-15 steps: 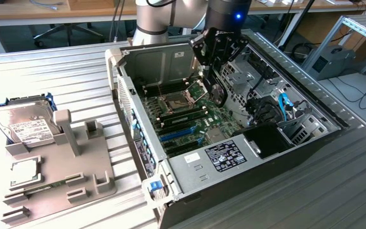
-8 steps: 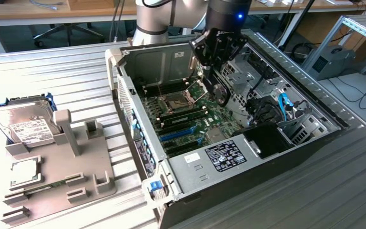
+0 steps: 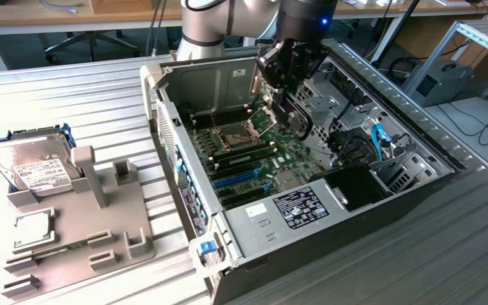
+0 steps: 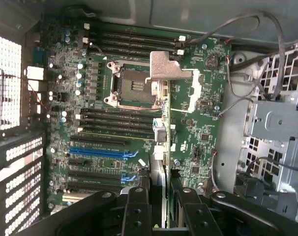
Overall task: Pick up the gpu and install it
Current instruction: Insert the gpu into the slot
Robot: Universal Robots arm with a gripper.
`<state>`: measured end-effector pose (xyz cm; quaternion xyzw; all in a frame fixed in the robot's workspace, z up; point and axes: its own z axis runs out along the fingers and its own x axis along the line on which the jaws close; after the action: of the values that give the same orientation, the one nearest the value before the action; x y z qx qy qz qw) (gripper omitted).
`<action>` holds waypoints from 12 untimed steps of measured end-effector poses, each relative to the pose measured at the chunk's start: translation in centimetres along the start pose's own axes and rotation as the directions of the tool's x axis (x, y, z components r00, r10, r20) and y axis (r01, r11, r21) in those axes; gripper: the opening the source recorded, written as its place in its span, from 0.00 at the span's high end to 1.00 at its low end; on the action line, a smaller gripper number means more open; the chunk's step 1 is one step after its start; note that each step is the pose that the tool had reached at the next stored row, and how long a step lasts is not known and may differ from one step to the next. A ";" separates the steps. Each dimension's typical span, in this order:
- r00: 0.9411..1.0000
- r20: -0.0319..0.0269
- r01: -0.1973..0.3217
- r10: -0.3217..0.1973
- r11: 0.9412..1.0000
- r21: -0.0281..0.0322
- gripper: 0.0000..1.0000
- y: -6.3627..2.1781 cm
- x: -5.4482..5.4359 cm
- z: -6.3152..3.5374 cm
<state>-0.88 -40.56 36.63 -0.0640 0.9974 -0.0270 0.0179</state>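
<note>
Picking up looks done: the claw [image 3: 288, 89] is closed on the gpu [image 3: 295, 121] and holds it on edge inside the open computer case [image 3: 253, 222]. The card hangs over the motherboard [image 4: 198, 142], by the processor socket [image 4: 132, 83], and I'd say it is not seated in any slot. The blue slots [image 3: 236, 180] lie nearer. The hard drive [image 3: 32, 166] sits at the exterior view's left.

a silver hard drive [image 3: 30, 166] rests on a grey fixture [image 3: 100, 222].
</note>
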 end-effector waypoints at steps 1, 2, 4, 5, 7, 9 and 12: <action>1.000 0.001 0.014 -0.014 1.000 0.000 0.74 -0.01 -0.1 0.01; 1.000 0.001 0.025 -0.025 1.000 -0.001 0.74 -0.03 -0.2 0.02; 0.999 0.002 0.041 -0.041 0.999 -0.001 0.74 -0.05 -0.4 0.04; 0.999 0.003 0.049 -0.049 0.999 -0.001 0.74 -0.05 -0.4 0.05; 0.998 0.004 0.068 -0.068 0.998 -0.002 0.74 -0.07 -0.6 0.07; 0.997 0.005 0.083 -0.083 0.997 -0.003 0.74 -0.08 -0.6 0.08; 0.995 0.006 0.101 -0.101 0.995 -0.003 0.74 -0.09 -0.7 0.09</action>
<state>-0.15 -40.56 36.57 -0.1143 0.9929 -0.0261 0.0191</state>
